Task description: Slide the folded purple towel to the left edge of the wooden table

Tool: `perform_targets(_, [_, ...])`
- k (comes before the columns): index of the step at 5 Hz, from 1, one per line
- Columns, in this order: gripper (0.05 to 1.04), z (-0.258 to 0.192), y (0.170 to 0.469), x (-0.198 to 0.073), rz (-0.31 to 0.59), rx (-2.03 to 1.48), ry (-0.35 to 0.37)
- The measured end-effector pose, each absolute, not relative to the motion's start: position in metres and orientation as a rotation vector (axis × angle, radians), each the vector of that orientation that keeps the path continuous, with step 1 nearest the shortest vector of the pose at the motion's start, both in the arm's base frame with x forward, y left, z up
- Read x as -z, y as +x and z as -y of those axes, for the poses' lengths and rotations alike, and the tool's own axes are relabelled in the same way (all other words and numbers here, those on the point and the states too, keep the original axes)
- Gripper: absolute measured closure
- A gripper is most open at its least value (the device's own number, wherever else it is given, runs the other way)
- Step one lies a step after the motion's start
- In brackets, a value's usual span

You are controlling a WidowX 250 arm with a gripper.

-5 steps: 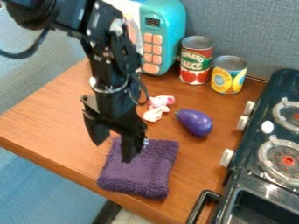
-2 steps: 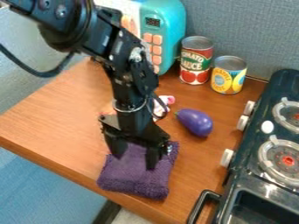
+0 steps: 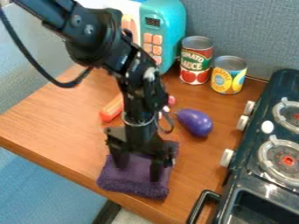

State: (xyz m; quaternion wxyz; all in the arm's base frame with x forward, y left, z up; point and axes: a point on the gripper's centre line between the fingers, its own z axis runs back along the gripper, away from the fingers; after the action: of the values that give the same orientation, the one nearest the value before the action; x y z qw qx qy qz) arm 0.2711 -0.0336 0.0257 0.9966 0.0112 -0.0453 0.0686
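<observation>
Gripper [image 3: 139, 169], 2 fingers parted, over cloth [image 3: 130, 181]; contact cannot be judged. Risk: closing too high could skim the soft pile or pinch only 1 layer, letting cloth slip or unfold. Eggplant [image 3: 195, 122], right of gripper, could be bumped by sideways swing.

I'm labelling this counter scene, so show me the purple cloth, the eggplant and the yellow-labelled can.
Purple cloth [image 3: 137, 180]: camera view, on its folded upper face.
Eggplant [image 3: 196, 123]: camera view, middle of its body.
Yellow-labelled can [image 3: 228, 80]: camera view, on its label.
</observation>
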Motion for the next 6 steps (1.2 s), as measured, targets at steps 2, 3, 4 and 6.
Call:
perform_targets(2, [0.082,0.019,0.274,-0.009,0.078,-0.08,0.118])
perform_targets(3, [0.082,-0.004,0.274,-0.012,0.06,0.021,0.193])
perform_targets(4, [0.082,-0.063,0.261,-0.016,-0.049,0.022,0.295])
perform_targets(6, [0.082,-0.122,0.239,-0.016,-0.213,-0.039,0.319])
